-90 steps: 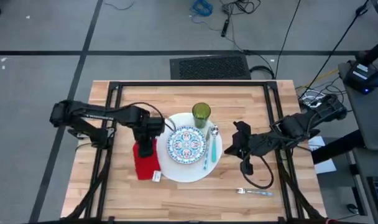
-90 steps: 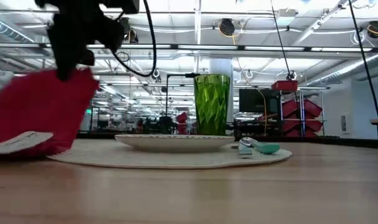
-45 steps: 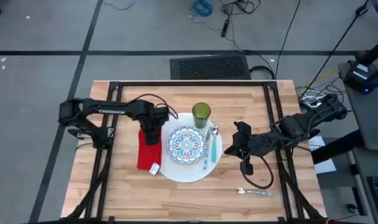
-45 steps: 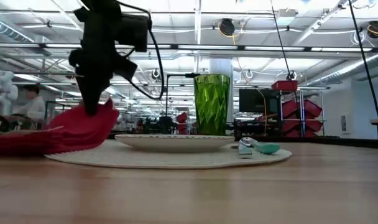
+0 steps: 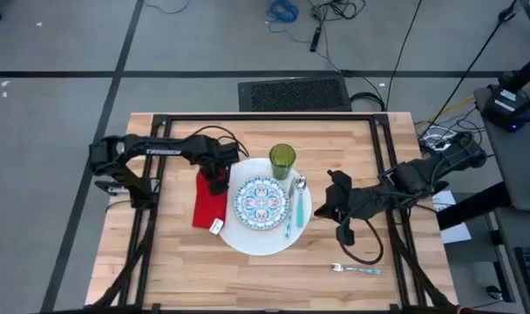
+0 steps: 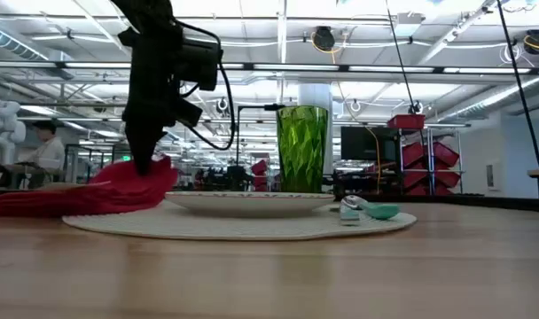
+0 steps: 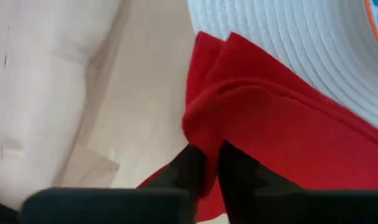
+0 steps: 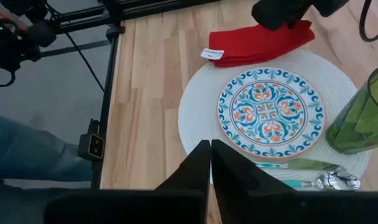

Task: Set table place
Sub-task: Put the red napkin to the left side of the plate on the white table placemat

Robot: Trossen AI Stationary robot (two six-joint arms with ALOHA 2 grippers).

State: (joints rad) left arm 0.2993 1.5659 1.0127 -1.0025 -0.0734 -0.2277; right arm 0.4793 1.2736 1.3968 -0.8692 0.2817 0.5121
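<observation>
Red napkin is lying folded just beside the white plate, its edge overlapping the rim. Left gripper is pinching a fold at the end nearest the green tumbler. Cloth is looking soft, light and floppy, so it's going to sag; grip a bunched fold. Right gripper is waiting with fingers together, across the plate from the napkin.
</observation>
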